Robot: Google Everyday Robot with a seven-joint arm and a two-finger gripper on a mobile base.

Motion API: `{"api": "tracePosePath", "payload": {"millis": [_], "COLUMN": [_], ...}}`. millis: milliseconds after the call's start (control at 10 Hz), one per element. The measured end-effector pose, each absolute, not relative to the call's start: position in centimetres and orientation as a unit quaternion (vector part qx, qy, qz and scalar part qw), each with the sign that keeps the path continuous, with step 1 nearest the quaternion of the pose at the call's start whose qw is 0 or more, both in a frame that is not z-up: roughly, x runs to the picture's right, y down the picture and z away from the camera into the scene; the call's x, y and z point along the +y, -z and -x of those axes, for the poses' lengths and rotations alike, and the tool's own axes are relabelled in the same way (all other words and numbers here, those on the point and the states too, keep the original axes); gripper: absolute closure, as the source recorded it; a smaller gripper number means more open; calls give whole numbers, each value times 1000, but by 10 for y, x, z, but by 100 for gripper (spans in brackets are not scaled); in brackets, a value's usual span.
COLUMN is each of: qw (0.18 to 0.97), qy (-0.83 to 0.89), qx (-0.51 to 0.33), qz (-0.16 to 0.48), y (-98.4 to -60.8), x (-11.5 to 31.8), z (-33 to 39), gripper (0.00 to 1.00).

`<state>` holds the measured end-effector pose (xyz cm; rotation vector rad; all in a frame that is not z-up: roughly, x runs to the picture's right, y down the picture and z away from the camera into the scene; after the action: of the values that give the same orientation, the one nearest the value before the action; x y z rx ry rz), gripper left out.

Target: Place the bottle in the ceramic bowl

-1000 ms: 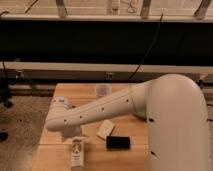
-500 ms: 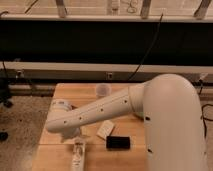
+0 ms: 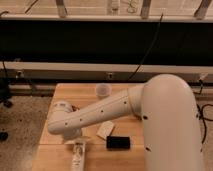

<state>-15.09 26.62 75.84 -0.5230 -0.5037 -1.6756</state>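
The bottle (image 3: 78, 153), slim and white with a faint label, lies on the wooden table (image 3: 70, 94) near its front edge, pointing toward the camera. The white arm reaches in from the right across the table. Its gripper (image 3: 74, 137) hangs below the wrist at the left, right over the bottle's far end, with its jaws open. I cannot tell whether it touches the bottle. The ceramic bowl is hidden from view.
A translucent plastic cup (image 3: 102, 90) stands at the back middle of the table. A flat white card (image 3: 105, 130) and a black flat object (image 3: 118, 143) lie just right of the bottle. The table's left edge is close to the wrist.
The arm has come down a little over the bottle's far end. The bottle has slid a little toward the camera.
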Motion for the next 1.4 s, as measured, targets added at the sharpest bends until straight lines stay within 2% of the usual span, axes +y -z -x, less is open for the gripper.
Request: {"api": "tracePosePath", "payload": {"millis": [1200,1300,1400], "qw": [635,636,636], "qy": [685,682,680], "qx": [-263,-267,-270], "qz": [242,244,245], "y": [-737,-736,-735], "x": [314,320,323], "z": [126,125,127], "gripper": [20,22,29]}}
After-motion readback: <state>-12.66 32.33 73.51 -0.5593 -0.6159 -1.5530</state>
